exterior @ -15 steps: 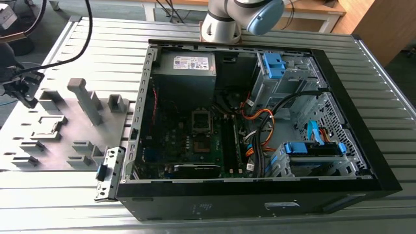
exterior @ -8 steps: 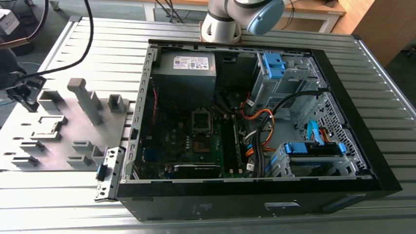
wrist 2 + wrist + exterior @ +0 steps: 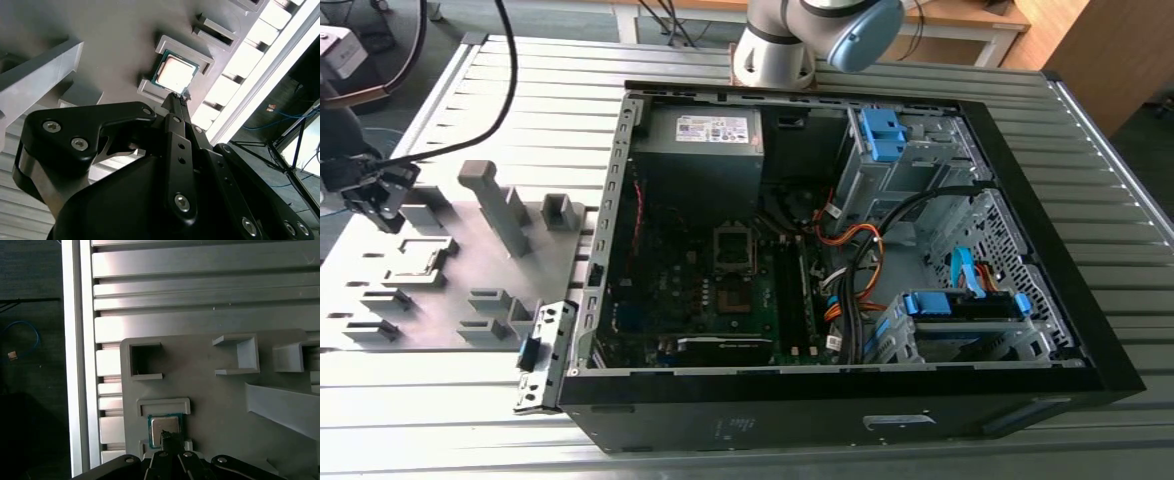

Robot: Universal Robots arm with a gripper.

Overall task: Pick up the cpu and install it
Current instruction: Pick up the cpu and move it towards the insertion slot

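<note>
The cpu (image 3: 175, 72) is a small silver square with a green edge, lying flat in a framed nest of the grey tray (image 3: 115, 35). In the first wrist view the cpu (image 3: 164, 426) sits just ahead of the black fingertips. My gripper (image 3: 176, 98) hangs close above the chip's near edge, its fingers shut to one narrow tip with nothing between them. In the exterior view the gripper (image 3: 376, 200) hovers at the left over the tray (image 3: 360, 290), just above the cpu (image 3: 420, 258). The motherboard's socket (image 3: 734, 248) lies inside the open computer case (image 3: 1074, 260).
Raised grey blocks (image 3: 494, 200) and small brackets stand on the tray around the nest. A ribbed metal table (image 3: 1094, 130) carries tray and case. Orange and black cables (image 3: 854, 270) and blue drive bays (image 3: 974, 305) crowd the case at the exterior view's right. The arm's base (image 3: 781, 50) stands behind the case.
</note>
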